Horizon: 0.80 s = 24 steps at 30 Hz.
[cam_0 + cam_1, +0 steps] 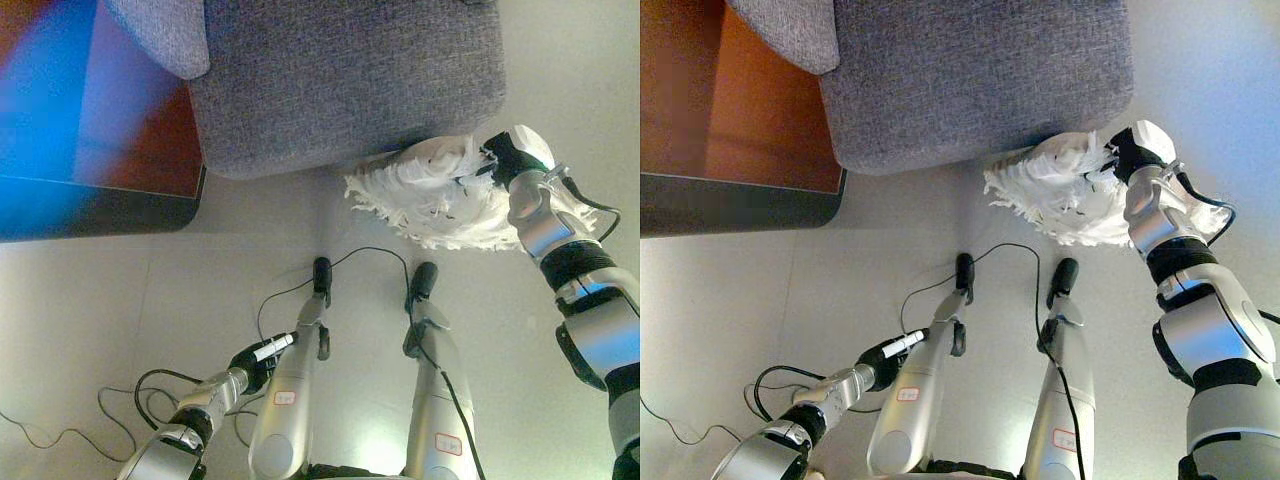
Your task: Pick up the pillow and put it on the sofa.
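A white fluffy pillow (432, 195) lies on the floor against the front right corner of the grey sofa (340, 80). It also shows in the right eye view (1060, 190). My right hand (505, 158) is at the pillow's right end, its fingers dug into the fur and curled on it. My left hand (258, 358) hangs low at the lower left, away from the pillow, with fingers open and empty.
A dark wooden table (740, 150) with a black edge stands left of the sofa. A grey armrest is at the sofa's left end. Pale floor (150, 290) lies in front of the sofa.
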Motion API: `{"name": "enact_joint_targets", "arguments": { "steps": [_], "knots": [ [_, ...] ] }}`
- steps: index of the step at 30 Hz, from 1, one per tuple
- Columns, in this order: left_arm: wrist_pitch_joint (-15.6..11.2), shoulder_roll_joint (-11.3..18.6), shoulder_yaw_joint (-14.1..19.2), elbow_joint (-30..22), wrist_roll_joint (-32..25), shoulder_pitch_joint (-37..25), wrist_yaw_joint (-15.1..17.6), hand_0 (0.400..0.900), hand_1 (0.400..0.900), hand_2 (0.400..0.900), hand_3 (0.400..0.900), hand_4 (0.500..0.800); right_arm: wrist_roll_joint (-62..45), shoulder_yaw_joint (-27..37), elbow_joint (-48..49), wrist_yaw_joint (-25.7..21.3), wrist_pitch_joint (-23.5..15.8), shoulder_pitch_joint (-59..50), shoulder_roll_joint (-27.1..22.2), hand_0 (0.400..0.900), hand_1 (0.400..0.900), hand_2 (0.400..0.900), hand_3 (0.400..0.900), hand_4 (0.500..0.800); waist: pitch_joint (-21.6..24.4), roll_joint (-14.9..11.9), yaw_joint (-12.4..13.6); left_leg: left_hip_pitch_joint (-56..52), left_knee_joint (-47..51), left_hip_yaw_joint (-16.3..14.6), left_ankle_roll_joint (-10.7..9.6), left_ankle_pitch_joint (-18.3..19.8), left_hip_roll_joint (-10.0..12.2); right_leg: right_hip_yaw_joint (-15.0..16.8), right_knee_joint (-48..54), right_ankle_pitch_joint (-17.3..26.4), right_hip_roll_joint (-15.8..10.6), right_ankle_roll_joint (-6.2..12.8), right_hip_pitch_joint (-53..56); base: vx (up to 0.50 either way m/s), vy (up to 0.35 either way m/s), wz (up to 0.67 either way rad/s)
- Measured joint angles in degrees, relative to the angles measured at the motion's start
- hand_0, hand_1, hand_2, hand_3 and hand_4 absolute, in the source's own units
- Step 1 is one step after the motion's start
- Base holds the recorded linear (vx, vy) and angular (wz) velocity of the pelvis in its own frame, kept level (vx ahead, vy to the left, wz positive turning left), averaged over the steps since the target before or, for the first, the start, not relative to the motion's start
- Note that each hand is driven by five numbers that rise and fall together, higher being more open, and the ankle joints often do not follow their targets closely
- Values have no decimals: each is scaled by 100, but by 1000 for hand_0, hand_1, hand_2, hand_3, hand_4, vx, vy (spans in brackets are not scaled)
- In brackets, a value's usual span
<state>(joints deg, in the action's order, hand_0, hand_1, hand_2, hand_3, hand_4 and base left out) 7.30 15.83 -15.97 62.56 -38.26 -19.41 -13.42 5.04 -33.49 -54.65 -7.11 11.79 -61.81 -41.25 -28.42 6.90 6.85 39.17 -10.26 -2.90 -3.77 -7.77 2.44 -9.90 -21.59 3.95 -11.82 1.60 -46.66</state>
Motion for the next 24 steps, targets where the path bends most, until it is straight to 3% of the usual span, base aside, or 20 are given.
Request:
{"name": "enact_joint_targets", "arguments": {
  "steps": [10,19,24],
  "knots": [
    [74,1,4,2,9,5,13,900,900,900,900,800,-30,4,-4,182,-217,216,-13,400,400,400,400,500,-10,-14,-19,-179,-46,8,-16,23,22,-25,126,70,38,-11,262,-30,-16,-4],
    [289,3,9,29,165,383,-36,900,900,900,900,800,20,4,38,655,-590,1030,-90,400,400,400,400,500,-51,-115,-49,-1570,594,-28,30,-13,54,-47,1016,261,181,139,1757,19,-16,-2],
    [490,87,182,85,330,625,-81,900,900,900,900,800,34,26,519,1106,-940,1547,-347,400,400,400,400,500,4,-266,-89,-2460,1108,-41,14,-38,110,-151,1638,359,286,176,2718,116,-17,0]
  ]
}}
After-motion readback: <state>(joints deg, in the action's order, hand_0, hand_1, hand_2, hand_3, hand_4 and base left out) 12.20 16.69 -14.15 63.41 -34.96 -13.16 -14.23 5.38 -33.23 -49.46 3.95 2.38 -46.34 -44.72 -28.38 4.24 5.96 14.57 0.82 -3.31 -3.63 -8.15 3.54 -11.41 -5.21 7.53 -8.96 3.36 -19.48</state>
